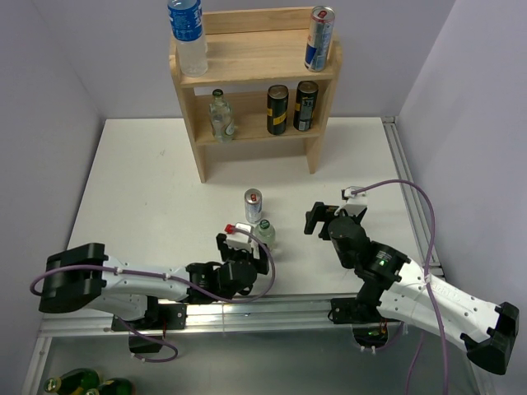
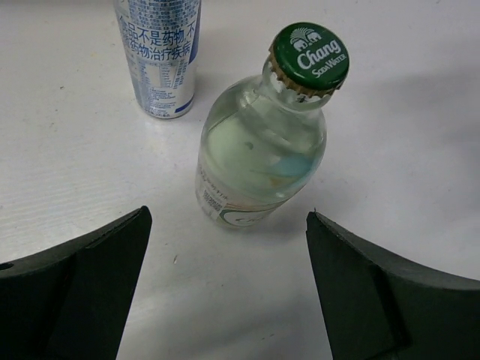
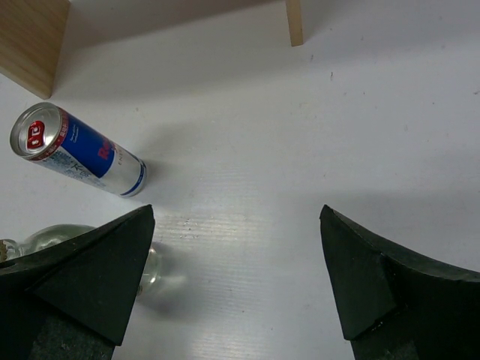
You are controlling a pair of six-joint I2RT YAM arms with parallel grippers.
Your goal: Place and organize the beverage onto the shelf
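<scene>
While lying stretched low along the near edge of the flat white table (image 1: 140,189), aiming the left gripper (image 2: 229,225) at a small clear glass bottle with a green crown cap (image 2: 262,150). Holding its two black fingers (image 2: 82,277) spread wide, gripping nothing, with that bottle standing upright just ahead of the fingertips, in line with the gap and untouched. Facing, just beyond the bottle and slightly to the left, a slim silver-and-blue drink can with a red-marked top (image 1: 253,206), upright, near the bottle yet not touching it.

Over on the right, hovering the right gripper (image 1: 315,219) above bare table, apart from both the can and the bottle. Spreading its black fingers (image 3: 390,292) equally wide and grasping nothing, while catching the can off to the left in the right wrist view.

Finding farther back the small two-tier shelf of light wood (image 1: 255,62), standing at the far edge of the table. Carrying on the lower tier a second clear glass bottle (image 1: 220,115) at the left and two black-and-gold cans (image 1: 277,109) side by side at the right, all upright. Bearing on the top tier a clear plastic water bottle with a blue label (image 1: 188,37) at the left end and a tall blue-and-silver can (image 1: 319,39) at the right end.
</scene>
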